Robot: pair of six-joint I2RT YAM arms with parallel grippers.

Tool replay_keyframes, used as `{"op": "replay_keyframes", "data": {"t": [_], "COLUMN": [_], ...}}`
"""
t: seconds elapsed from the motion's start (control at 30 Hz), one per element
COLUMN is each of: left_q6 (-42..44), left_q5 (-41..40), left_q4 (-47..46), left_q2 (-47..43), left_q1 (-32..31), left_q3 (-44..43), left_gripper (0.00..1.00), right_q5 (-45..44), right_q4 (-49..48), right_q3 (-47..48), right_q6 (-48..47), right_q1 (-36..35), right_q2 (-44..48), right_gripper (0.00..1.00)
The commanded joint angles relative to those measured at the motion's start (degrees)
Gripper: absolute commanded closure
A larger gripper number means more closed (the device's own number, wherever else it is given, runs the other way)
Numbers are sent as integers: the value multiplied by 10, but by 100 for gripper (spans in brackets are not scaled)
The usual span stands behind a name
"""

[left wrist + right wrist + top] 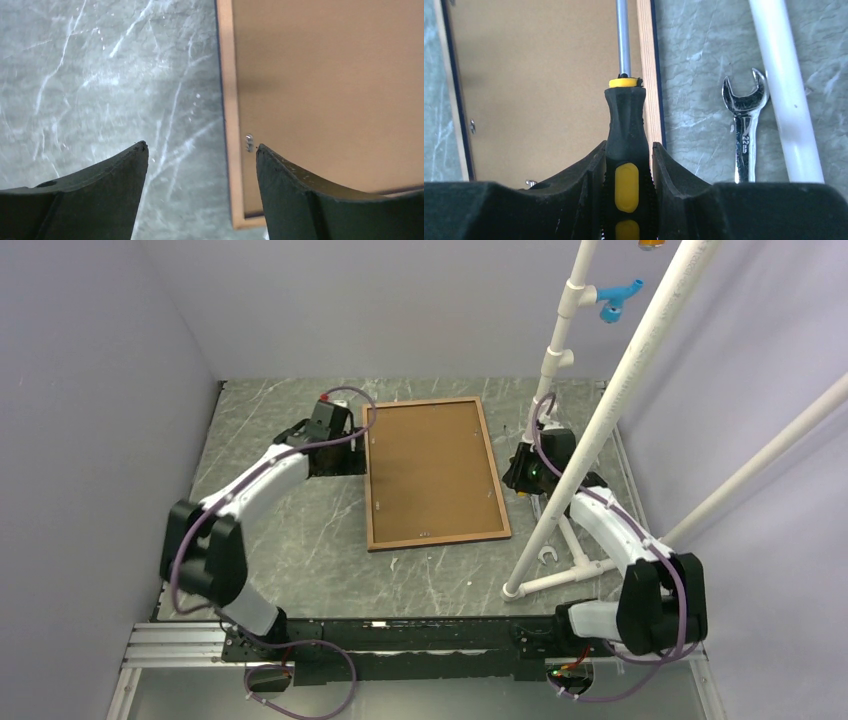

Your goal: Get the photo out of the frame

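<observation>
The frame (440, 534) lies face down in the middle of the table, its thin light-brown rim around the brown back of the photo (432, 470). The printed side is hidden. My left gripper (352, 445) hovers over the frame's left edge, open and holding nothing. In the left wrist view its fingertips (202, 146) straddle the frame rim (227, 100), beside a small metal clip (249, 142) on the photo's back (325, 90). My right gripper (629, 146) is shut on a black and yellow screwdriver (625, 115), whose shaft runs over the table just outside the right rim (648, 75).
A white pipe stand (560, 575) rests on the table right of the frame, with long pipes (610, 420) slanting up across the right arm. A steel wrench (744, 125) lies between the frame and a pipe (784, 90). Grey walls close in on both sides.
</observation>
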State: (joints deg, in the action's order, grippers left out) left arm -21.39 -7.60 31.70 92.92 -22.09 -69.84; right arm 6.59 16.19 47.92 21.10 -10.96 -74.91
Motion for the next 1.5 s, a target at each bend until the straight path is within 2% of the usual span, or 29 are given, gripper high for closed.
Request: {"op": "replay_keyframes", "data": {"t": [0.0,0.07,0.17,0.27,0.37,0.5,0.73,0.83,1.07,1.17,1.47], "left_q6": [-158,-244,-362,-495,-638,-832,-987,-1019,-1045,-1060,-1067], "left_q5": [36,73,125,121,94,81,78,78,78,77,78], "left_q4": [44,40,-22,-64,-50,-21,-38,-87,-57,-67,-51], "left_q2": [-109,-147,-208,-247,-260,-234,-137,-93,-45,-40,-23], "left_q1": [0,-1,-22,-75,-139,-222,-275,-279,-277,-275,-248], "left_q3": [36,78,167,231,254,261,217,206,163,177,198], "left_gripper": [21,24,26,24,22,21,21,26,34,38,39], "right_q5": [-41,-37,-25,-15,-10,-6,-8,2,14,29,31], "right_q4": [-79,-85,-89,-95,-100,-109,-107,-114,-123,-133,-136], "right_q3": [-28,-35,-39,-43,-51,-58,-64,-64,-65,-69,-74], "right_q6": [26,30,32,35,36,36,33,34,37,39,39], "right_q1": [1,1,1,1,1,1,1,2,1,1,1], "right_q2": [61,75,89,95,104,118,134,138,126,122,123], "right_gripper": [100,100,100,100,100,100,100,100,100,100,100]}}
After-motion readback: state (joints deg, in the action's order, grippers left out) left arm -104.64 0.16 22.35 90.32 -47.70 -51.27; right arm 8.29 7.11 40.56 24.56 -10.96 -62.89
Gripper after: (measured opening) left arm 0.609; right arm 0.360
